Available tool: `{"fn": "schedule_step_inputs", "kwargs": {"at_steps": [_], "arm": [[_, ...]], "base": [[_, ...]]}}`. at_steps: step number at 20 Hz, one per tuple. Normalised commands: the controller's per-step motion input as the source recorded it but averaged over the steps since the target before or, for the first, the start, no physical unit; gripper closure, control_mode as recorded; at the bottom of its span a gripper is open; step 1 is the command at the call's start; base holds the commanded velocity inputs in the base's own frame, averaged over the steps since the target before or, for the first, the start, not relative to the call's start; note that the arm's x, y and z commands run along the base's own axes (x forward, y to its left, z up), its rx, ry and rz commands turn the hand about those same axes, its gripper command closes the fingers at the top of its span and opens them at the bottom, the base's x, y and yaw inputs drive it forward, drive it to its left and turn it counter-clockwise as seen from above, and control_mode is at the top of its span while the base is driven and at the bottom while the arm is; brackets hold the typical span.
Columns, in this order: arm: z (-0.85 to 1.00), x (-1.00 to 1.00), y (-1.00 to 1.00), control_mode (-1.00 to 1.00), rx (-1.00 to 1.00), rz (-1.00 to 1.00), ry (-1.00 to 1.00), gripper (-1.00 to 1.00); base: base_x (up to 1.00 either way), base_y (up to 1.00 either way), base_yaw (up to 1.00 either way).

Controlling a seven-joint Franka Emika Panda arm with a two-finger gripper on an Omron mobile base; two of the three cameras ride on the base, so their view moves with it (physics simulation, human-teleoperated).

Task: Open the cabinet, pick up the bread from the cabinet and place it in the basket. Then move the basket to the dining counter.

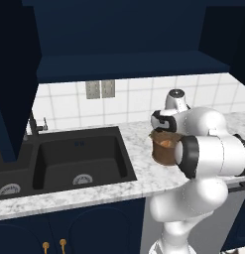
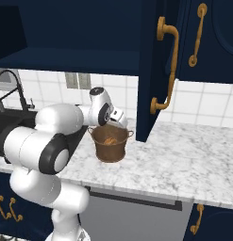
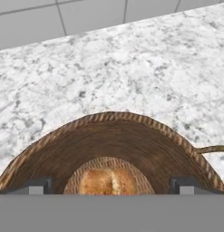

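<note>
Hovering over basket (image 2: 110,147), jaws spread wide, empty; bread (image 3: 108,182) lying on basket floor.

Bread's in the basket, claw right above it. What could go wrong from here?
The claw sits open inside the basket, over the bread: closing here may grab bread, not rim. The open cabinet door hangs close beside the basket, so a lift could clip it. The sink edge is near.

A home kitchen, rendered in simulation. A black double sink (image 1: 59,161) with faucet (image 2: 7,89) sits in a marble counter (image 2: 184,160) beneath navy cabinets (image 2: 203,37), white wall tiles (image 1: 139,101) behind.
</note>
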Motion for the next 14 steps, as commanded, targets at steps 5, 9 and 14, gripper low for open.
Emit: {"fn": "schedule_step_inputs", "kwargs": {"at_steps": [5, 9, 14], "arm": [[-0.13, -0.02, 0.00, -1.00, -0.03, 0.00, 0.14, -1.00], [0.01, -0.60, 0.00, -1.00, 0.00, -0.10, 0.00, -1.00], [0.00, -1.00, 0.00, -1.00, 0.00, -0.14, -0.05, -1.00]], "base": [[0.00, 0.00, 0.00], [0.00, 0.00, 0.00], [0.00, 0.00, 0.00]]}}
